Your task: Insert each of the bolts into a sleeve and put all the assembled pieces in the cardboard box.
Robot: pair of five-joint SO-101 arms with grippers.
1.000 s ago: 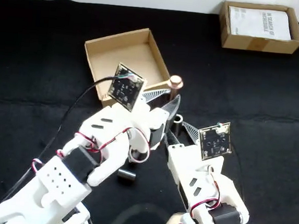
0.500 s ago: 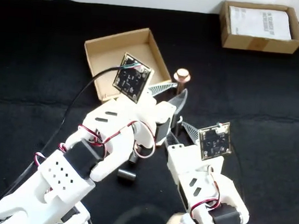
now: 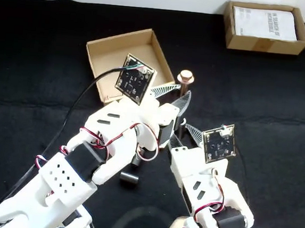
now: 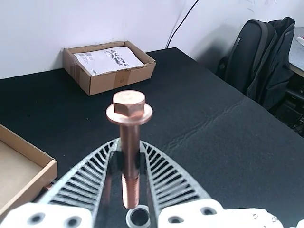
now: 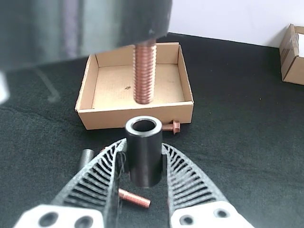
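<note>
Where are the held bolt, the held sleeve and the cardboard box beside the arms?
bolt [image 4: 129, 142], left wrist view, on its smooth shank below the head.
sleeve [image 5: 144, 159], right wrist view, on its dark outer wall.
cardboard box [image 3: 121, 55], high view, on its bare floor.

Setting: an indoor lab or office workspace. Indicators: a tabletop [image 4: 213, 118] covered in black cloth, set against a plain white wall [image 4: 47, 23]; a black backpack [image 4: 256, 57] beside it; a carton [image 4: 121, 78] holding a printed sheet.

copper bolt [image 4: 129, 140] upright above black sleeve [image 5: 144, 152].
</note>
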